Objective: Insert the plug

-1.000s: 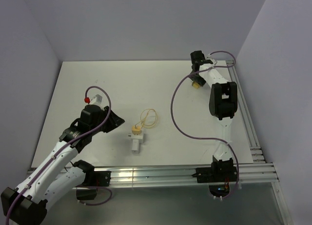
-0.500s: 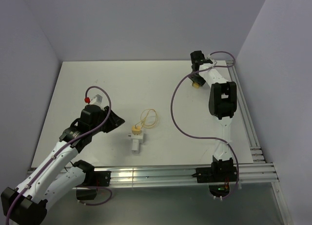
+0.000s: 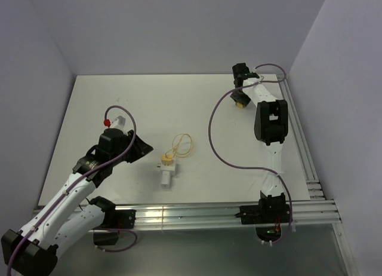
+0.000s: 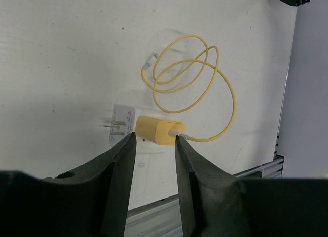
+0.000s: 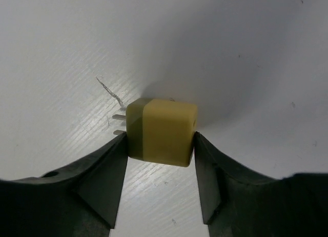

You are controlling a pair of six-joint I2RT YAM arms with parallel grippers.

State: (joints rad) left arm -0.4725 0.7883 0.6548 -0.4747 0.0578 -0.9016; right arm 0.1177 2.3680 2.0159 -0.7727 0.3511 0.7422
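Note:
The plug (image 5: 161,130) is a small yellow block with a darker end and two metal prongs pointing left. It lies on the white table at the far right (image 3: 239,103). My right gripper (image 5: 160,139) straddles it, and both fingers press its sides; in the top view this gripper (image 3: 240,98) is right over the plug. My left gripper (image 4: 155,137) is open and empty. It hovers near the yellow connector (image 4: 159,130) with its thin yellow wire loop (image 4: 189,73) and the small white block (image 4: 123,123). In the top view the left gripper (image 3: 142,150) is just left of them.
The connector (image 3: 168,161), wire loop (image 3: 182,146) and white block (image 3: 166,178) lie at the table's middle front. Aluminium rails run along the near edge (image 3: 197,213) and the right edge (image 3: 301,150). Walls close in the back and both sides.
My right gripper has closed on the plug. The left arm and the connector with its wire have not moved.

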